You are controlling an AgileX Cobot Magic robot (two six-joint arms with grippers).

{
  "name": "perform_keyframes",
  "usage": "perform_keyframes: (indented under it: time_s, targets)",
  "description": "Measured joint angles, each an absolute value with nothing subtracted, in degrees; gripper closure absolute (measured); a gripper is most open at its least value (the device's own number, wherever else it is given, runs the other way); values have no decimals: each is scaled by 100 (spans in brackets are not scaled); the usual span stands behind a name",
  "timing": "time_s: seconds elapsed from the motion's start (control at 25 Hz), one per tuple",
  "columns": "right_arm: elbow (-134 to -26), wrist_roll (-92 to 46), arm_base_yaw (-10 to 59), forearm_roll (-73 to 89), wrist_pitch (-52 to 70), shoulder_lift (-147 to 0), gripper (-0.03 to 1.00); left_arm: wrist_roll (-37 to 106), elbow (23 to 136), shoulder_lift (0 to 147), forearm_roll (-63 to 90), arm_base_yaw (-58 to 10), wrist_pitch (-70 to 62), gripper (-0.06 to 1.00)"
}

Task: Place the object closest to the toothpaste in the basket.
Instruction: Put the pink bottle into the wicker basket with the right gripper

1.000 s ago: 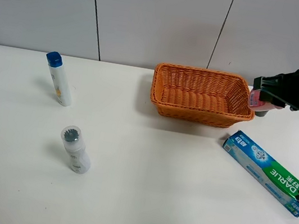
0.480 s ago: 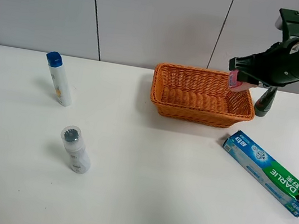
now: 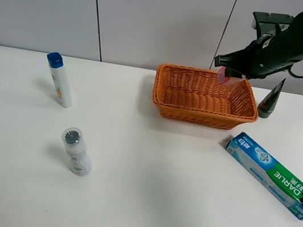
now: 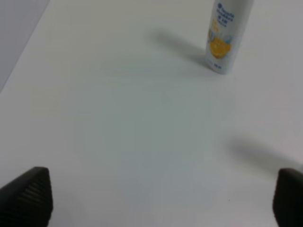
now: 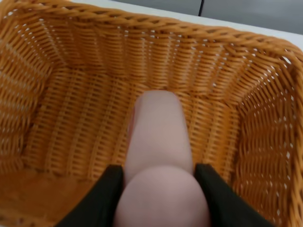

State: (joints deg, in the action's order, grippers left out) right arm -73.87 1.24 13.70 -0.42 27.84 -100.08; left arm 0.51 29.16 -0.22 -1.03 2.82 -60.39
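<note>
Pink bottle (image 3: pixel 224 77) is pinched by right gripper (image 5: pixel 158 189), held over basket (image 3: pixel 194 116) interior so release likely lands inside. Left gripper (image 4: pixel 161 196) is spread, empty, parked aside.

One high overview, two close wrist views.
High camera faces wall (image 3: pixel 154 22), looking down over the whole tabletop (image 3: pixel 149 165); left wrist sits low, sharing the blue-capped bottle (image 3: pixel 60 80); right wrist peers straight into the basket (image 3: pixel 198 112).
</note>
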Motion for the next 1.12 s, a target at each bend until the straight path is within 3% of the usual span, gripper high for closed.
perform_keyframes:
  time_s: [1.12]
  targets:
    - [-7480, 68, 1370, 0, 1643, -11663, 59, 51, 2916, -22, -103, 282, -6039, 0]
